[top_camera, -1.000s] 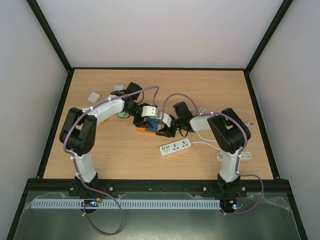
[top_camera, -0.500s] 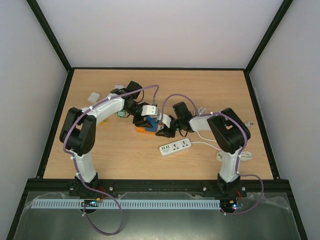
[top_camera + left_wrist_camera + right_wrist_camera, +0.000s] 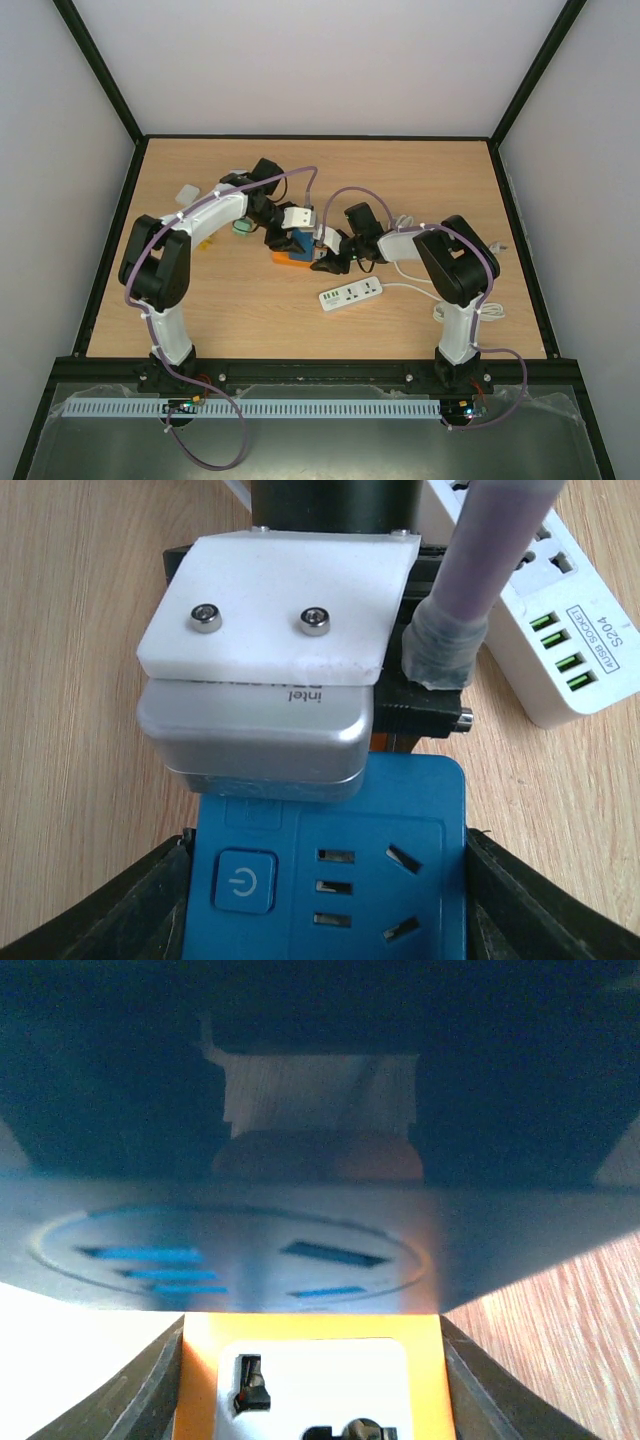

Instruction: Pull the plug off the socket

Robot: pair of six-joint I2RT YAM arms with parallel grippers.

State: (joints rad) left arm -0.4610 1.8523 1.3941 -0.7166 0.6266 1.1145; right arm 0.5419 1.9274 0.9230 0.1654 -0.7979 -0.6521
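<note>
The left claw (image 3: 328, 905) holds the blue socket (image 3: 400, 795) by its sides, bracing it near the middle of the surface (image 3: 70, 680). The right claw (image 3: 312, 1390) is narrow, with its fingers against both sides of the orange plug (image 3: 312, 1326). The plug sits against that socket, so the arms look set to pull the two apart.

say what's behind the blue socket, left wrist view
A silver camera and white bracket overlap the far edge of the blue socket; a white power strip lies beyond. The camera covers the orange plug there.

mid-table: blue socket (image 3: 330, 880) with power button, touching orange plug (image 3: 312, 1380)
</note>
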